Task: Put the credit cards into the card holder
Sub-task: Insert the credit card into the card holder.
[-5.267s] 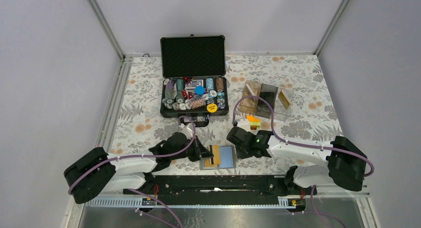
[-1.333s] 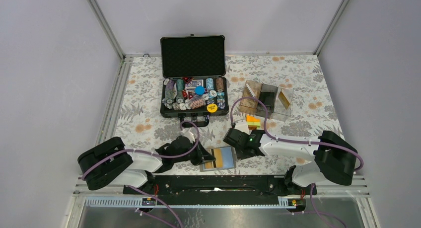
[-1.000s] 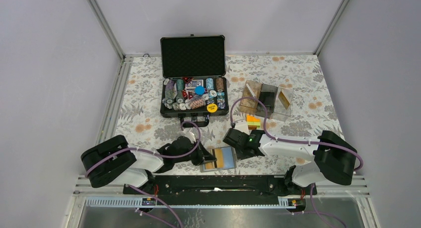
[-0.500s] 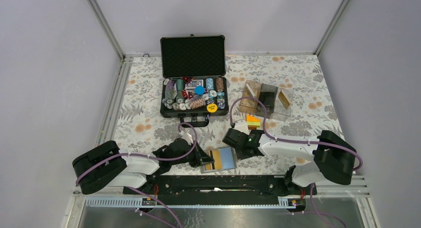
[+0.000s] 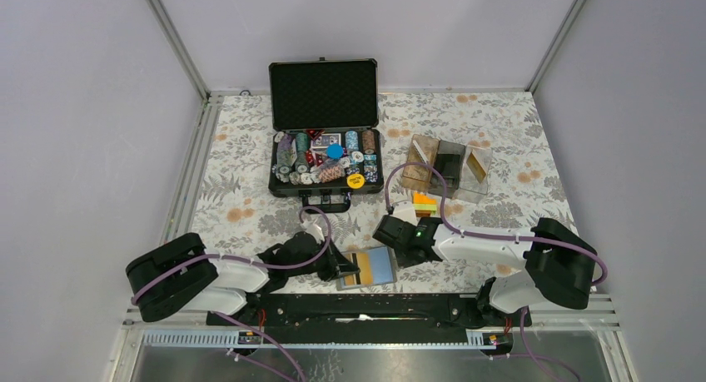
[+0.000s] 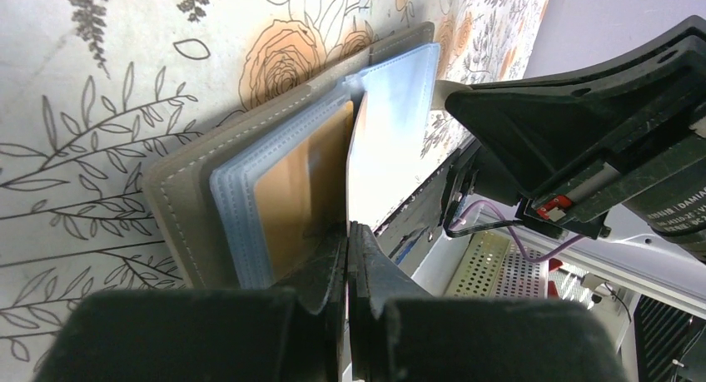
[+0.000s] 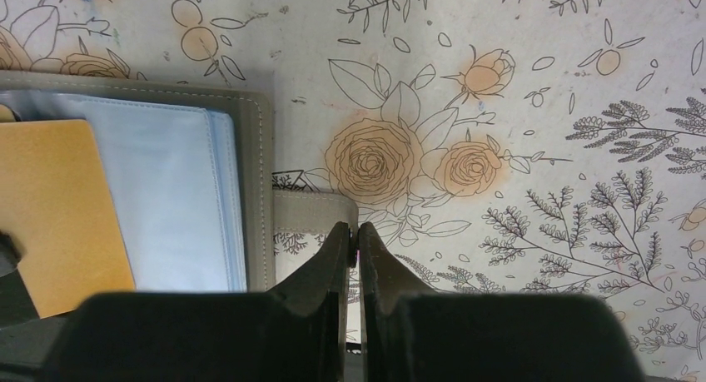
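Pinching an orange card (image 6: 304,182) in the left gripper (image 6: 348,228), angled into the holder's (image 5: 380,265) 9 o'clock side. Clamping its 3 o'clock tab (image 7: 304,209) with the right gripper (image 7: 358,232), probably to stop sliding. Spare cards (image 5: 425,203) at 1 o'clock.

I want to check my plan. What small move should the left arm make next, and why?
Probably push the orange card into a clear sleeve: left gripper pinches its edge, it lies over the sleeves, not plainly inside, and right gripper steadies the card holder by its tab.
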Tool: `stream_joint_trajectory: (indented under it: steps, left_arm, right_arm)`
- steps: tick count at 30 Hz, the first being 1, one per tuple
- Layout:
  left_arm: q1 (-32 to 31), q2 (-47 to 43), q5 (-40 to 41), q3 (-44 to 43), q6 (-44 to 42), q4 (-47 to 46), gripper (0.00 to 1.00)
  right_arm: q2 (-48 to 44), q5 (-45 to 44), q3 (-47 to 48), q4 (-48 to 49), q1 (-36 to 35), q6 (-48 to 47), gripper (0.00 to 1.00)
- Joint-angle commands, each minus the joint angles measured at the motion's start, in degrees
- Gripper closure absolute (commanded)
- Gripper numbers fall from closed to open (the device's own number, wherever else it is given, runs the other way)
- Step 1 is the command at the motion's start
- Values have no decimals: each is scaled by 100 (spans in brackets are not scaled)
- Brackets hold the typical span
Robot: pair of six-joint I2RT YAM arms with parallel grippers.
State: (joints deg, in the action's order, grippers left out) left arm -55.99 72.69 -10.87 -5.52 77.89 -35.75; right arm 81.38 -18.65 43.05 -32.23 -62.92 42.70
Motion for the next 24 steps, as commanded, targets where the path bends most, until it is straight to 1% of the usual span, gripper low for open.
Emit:
stream_joint_trajectory:
  steps: [1,14,24]
  left_arm:
    - [-42,259,51,35,84,-364,100]
    - [-163,883,103,8,289,-1057,100]
    - [-253,955,219,-91,402,-1168,100]
  right_arm:
    - [24,-221,213,-143,-73,25,100]
    - [109,-233,266,-171,-81,-12,100]
    - [197,-174,313,-170,-111,-9,100]
